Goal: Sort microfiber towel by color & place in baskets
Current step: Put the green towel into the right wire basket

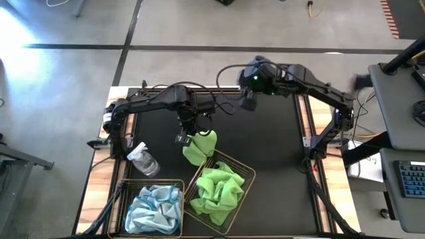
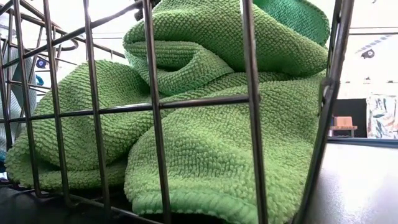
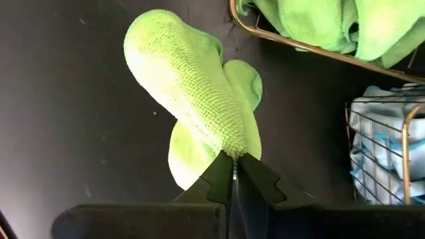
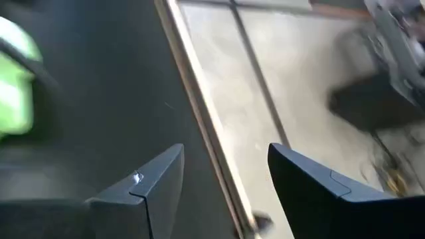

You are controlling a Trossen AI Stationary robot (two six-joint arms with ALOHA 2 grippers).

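**Green towel held above the mat, beside its basket**

The left gripper (image 3: 234, 162) is clamped on a lime green towel (image 1: 199, 146), which hangs over the black mat (image 1: 272, 153) just beside the basket (image 1: 247, 174) of green towels (image 1: 218, 189). The neighbouring basket (image 1: 126, 192) holds pale blue towels (image 1: 154, 207). A clear object, probably a spray bottle (image 1: 143, 159), lies near it. The right gripper (image 4: 226, 176) hovers with fingers spread wide, empty, over the table's far edge.

Bunched green towels (image 2: 217, 143) fill the view behind the dark wire bars of a basket (image 2: 252, 99), piled toward twelve o'clock. At three o'clock, beyond the table, stands a small wooden stool (image 2: 344, 124).
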